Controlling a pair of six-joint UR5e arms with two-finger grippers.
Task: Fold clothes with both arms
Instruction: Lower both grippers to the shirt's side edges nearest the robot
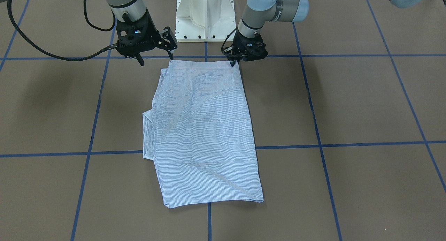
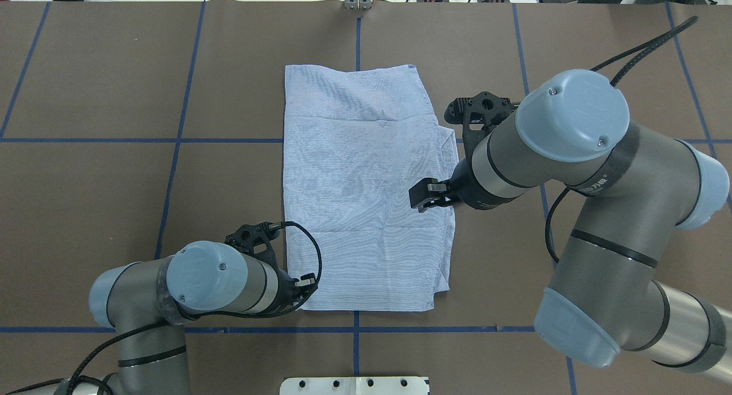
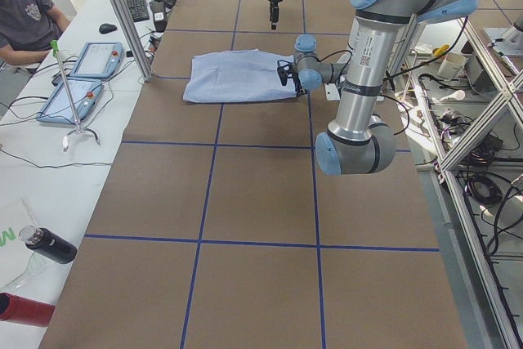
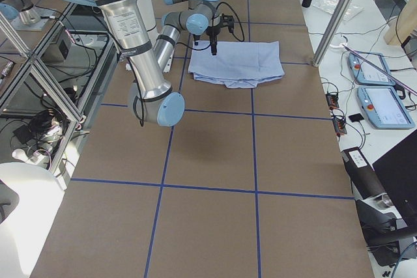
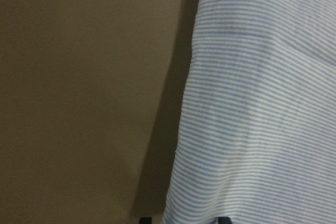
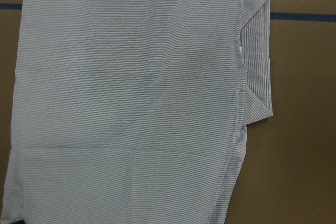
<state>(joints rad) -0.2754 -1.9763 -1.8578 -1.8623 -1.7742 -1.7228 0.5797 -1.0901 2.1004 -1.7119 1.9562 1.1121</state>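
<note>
The folded shirt (image 1: 205, 129) lies on the table (image 1: 348, 105), long axis pointing away from the robot; the left end effector (image 1: 232, 61) is at one near corner, its grip I cannot tell, and the right end effector (image 1: 156, 59) hovers spread by the other.

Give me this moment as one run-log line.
shirt: folded, flat on table | left gripper: at a robot-side corner, grip unclear | right gripper: open, by the other robot-side corner

Robotics lab: taped-grid table (image 3: 253, 194), aluminium framing (image 3: 122, 14), teach pendants (image 3: 96, 60).
</note>
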